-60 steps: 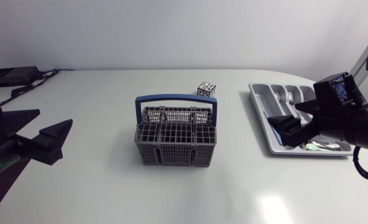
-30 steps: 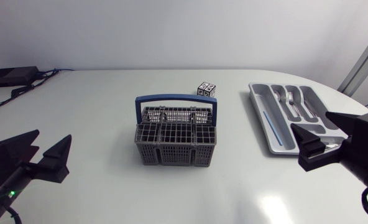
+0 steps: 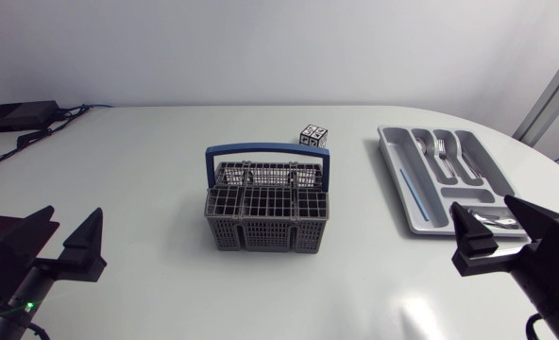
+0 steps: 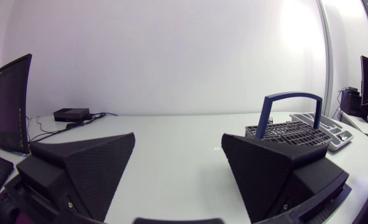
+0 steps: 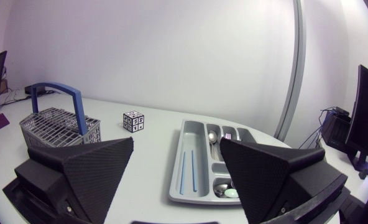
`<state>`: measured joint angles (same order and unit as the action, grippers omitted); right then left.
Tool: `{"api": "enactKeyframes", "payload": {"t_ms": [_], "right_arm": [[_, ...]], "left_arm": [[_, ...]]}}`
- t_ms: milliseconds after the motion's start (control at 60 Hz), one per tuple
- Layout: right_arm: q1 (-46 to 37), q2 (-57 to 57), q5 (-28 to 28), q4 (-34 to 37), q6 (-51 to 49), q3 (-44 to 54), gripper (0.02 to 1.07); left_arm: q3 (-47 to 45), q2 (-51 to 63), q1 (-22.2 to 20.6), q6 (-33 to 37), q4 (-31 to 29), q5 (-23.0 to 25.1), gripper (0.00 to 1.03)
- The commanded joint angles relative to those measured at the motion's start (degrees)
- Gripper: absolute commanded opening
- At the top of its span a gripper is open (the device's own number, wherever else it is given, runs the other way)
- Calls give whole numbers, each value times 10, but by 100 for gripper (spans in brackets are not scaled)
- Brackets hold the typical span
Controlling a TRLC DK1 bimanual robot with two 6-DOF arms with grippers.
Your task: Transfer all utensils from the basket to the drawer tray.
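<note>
— What lies around the basket [image 3: 268,212], and is anything in the way?

— A small cube [image 3: 313,135] with black-and-white squares stands just behind it, toward the tray [image 3: 418,203]. A flat black box [image 3: 17,115] with cables lies at the upper left of the white table [image 3: 166,151]. Nothing stands between basket and tray.

— The arms?

— The left gripper [image 3: 67,236] hangs at the lower left and the right gripper [image 3: 492,231] at the lower right, just below the tray's near end. Both have their fingers spread wide and hold nothing.

— Any change?

— A second ago the right gripper was over the tray. It has since pulled back to the lower right corner. The left one has sunk lower too. Basket, cube and tray have not shifted.

— And the task's things?

— The basket is a grey grid with a blue arched handle, upright at mid-frame. Its cells look empty. The tray is grey, at the upper right, and holds forks [image 3: 441,148], a spoon [image 3: 494,219] and two blue sticks [image 3: 411,187] in separate slots.
</note>
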<state>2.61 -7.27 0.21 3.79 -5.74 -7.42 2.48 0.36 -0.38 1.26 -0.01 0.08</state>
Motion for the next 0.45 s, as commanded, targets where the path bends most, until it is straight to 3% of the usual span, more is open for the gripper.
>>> {"api": "enactKeyframes", "payload": {"t_ms": [0,433], "right_arm": [[-10,26,0,-17,31,32,102],[-26,73,-2,-38,57,74,102]], "left_arm": [[-25,-4,4,-13,0,-1,96],[-25,-4,4,-13,0,-1,96]]}}
